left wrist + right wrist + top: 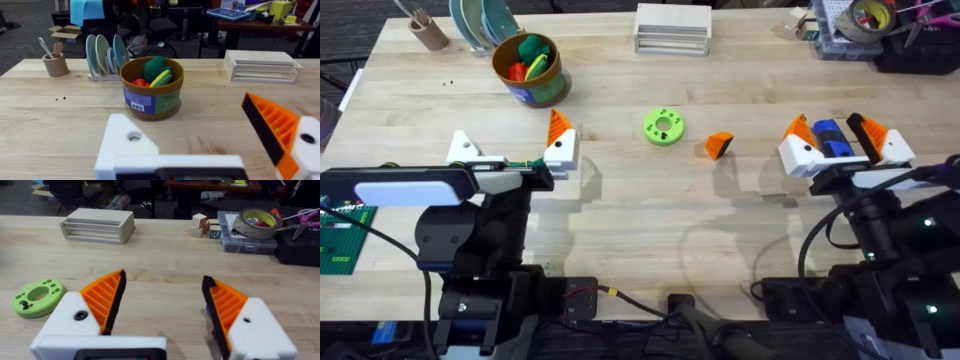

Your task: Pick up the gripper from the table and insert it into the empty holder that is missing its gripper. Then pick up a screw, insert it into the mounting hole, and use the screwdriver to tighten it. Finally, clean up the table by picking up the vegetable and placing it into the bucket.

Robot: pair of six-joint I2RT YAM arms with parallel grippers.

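Two arms low at the near edge of the table [640, 220], pale planks, seams running left to right.

Left gripper [510, 152]: spread wide, nothing between. One finger a bare white holder [463, 147], mounting hole visible in the left wrist view [134, 136]; other finger carrying its orange ribbed pad [559, 124].

Right gripper [843, 140]: spread wide, both orange pads fitted, blue screwdriver [831, 139] lying between the fingers in the overhead view; contact cannot be told.

Loose orange gripper [719, 145] on the planks near centre, just right of a green round disc [663, 127], well apart from both arms.

Bucket [530, 70] at far left-centre, toy pieces inside. Vegetable not made out on the table.

Far edge crowded: tan cup [428, 32], plate rack [482, 24], white slatted box [672, 29], clear case with tape roll [860, 22]. Open planks across the middle strip and between the arms. Green board [338, 238] on the table at the near left. Chairs and desks beyond in the wrist views.
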